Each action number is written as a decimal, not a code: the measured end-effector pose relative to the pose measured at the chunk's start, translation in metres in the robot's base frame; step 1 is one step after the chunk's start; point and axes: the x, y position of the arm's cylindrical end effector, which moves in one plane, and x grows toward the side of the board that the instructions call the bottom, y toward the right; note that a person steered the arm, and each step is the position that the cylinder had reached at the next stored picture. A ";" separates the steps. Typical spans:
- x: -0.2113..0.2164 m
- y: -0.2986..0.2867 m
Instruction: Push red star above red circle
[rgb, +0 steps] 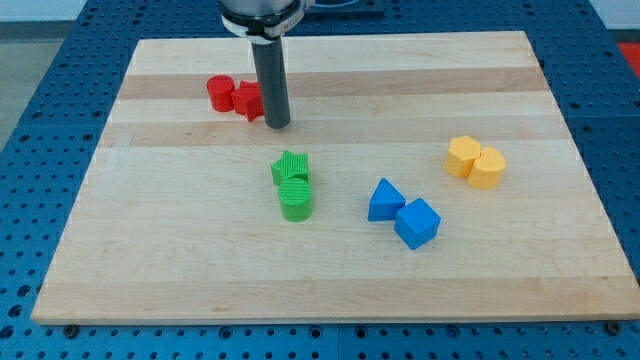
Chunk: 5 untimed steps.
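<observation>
While my tip (278, 126), no claw to open or clench, is just off the lower right of the red star (248, 100) right of the red circle (219, 92), I judge a slight move left comes next.

Red star (248, 100) partly behind rod (271, 85), seemingly.

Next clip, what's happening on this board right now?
A robot arm with a dark rod is working on a wooden board scattered with coloured blocks. My tip sits just off the red star, to its lower right in the view, and the red circle touches the star's left. The star is beside the circle, not yet above it. The green pair, blue pair and yellow pair lie apart, lower on the board.
</observation>
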 end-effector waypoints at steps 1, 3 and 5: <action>0.000 -0.012; -0.001 -0.025; -0.002 -0.024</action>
